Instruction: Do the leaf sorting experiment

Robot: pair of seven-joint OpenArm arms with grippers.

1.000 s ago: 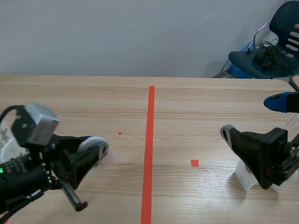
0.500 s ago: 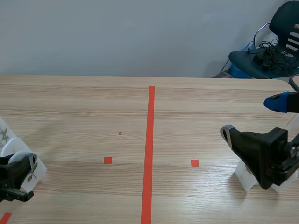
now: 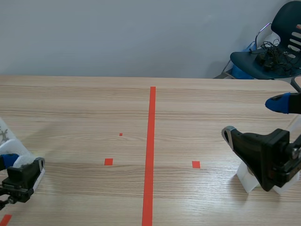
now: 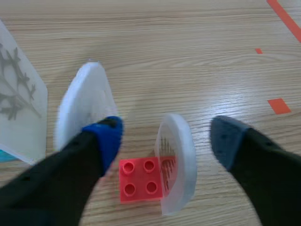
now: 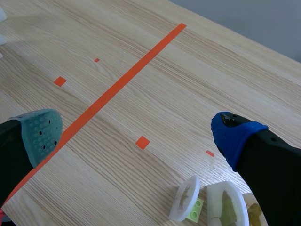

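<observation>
My left gripper (image 4: 164, 134) is low over the table's left end, open. Between its fingers a clear disc with a leaf inside (image 4: 176, 165) stands upright on a red brick (image 4: 138, 181), with a gap to each pad. A second white disc (image 4: 84, 106) stands just behind the blue-padded finger (image 4: 106, 141). In the scene view this gripper (image 3: 23, 174) sits at the lower left. My right gripper (image 5: 136, 134) hangs open above the right half of the table, holding nothing. Under it stand a leaf disc on a green brick (image 5: 186, 197) and another disc (image 5: 225, 205).
A clear card printed with a leaf (image 4: 19, 101) stands beside the left gripper. A white disc stand (image 3: 247, 181) sits under the right arm (image 3: 263, 157). The long orange-red tape line (image 3: 150, 150) runs down the middle. A chair with cables (image 3: 275, 52) is beyond the far right corner.
The left arm has swung from near the middle to the table's left end and come down. Its fingers, shut a moment ago, have opened off the disc. The right arm has kept still.
</observation>
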